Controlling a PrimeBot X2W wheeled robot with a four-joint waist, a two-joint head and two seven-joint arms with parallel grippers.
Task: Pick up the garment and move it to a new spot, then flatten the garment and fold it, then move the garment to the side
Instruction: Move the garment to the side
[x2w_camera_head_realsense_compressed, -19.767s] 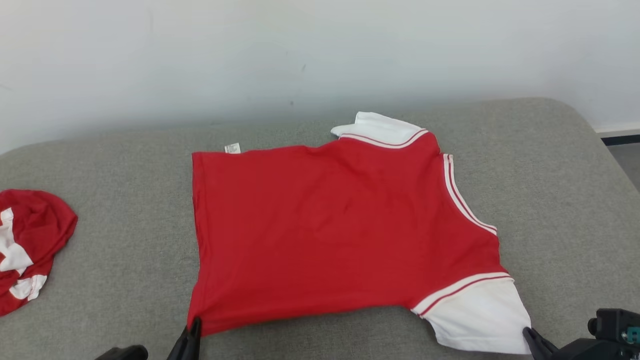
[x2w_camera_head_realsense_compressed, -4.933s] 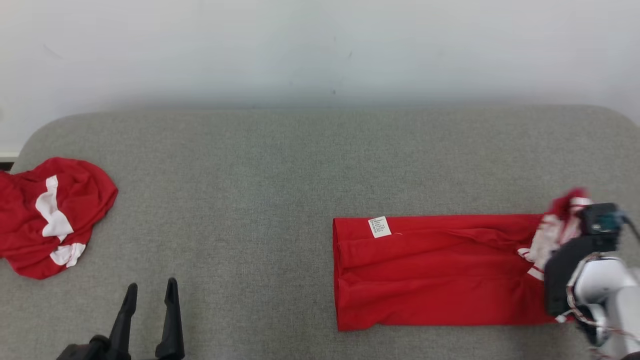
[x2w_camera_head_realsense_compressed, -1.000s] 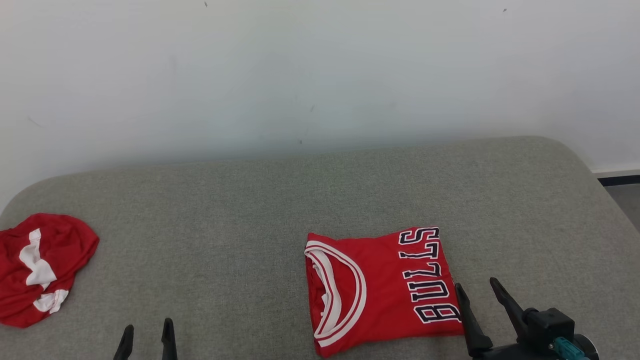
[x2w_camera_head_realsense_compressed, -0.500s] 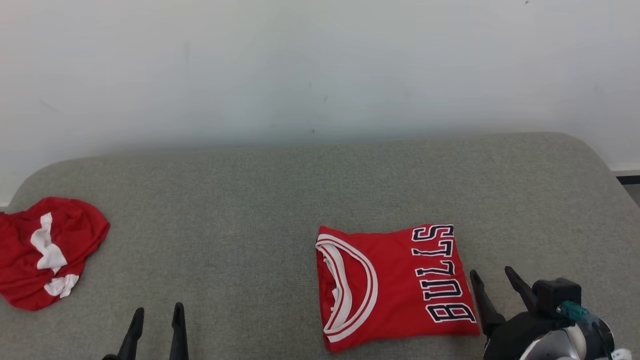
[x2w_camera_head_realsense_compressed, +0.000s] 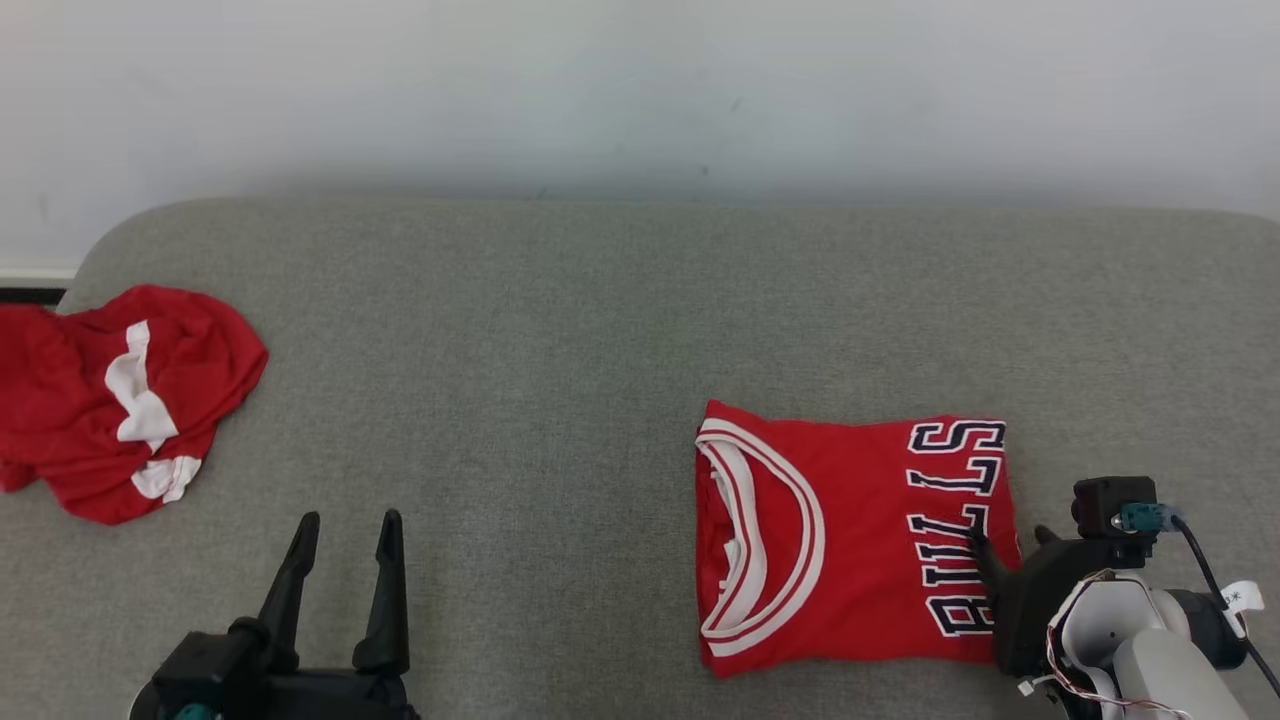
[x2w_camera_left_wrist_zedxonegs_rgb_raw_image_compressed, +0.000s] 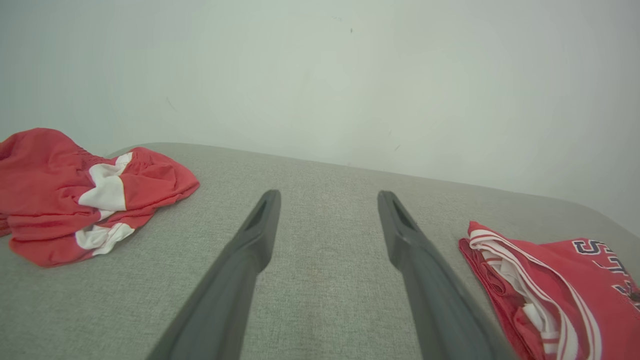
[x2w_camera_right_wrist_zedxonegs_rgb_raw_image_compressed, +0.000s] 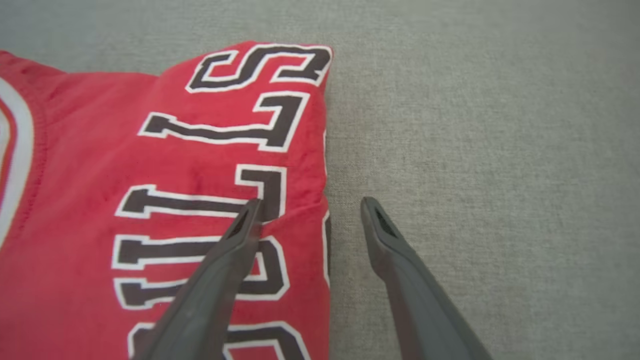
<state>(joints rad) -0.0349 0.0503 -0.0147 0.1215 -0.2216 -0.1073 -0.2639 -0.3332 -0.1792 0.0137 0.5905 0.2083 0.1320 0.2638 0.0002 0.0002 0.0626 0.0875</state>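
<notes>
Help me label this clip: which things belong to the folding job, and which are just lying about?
Job: folded red BULLS jersey; open right gripper straddling its lettered edge; grey fabric surface.
Lying about: crumpled red-and-white garment at far left; open left gripper, holding nothing.

The jersey (x2w_camera_head_realsense_compressed: 850, 540) is red and folded into a compact, nearly square packet, lying flat with its front face up. It sits on the right half of the grey pad (x2w_camera_head_realsense_compressed: 560, 330), close to the pad's near edge and well away from its far edge. The rounded neckline (x2w_camera_head_realsense_compressed: 812, 540), banded in white and red, opens at the packet's left end, where stacked layers and some white inner cloth show. Dark, white-edged lettering (x2w_camera_head_realsense_compressed: 960, 530) reading BULLS runs sideways along the right edge. The cloth there is lightly rumpled; the rest lies smooth.
</notes>
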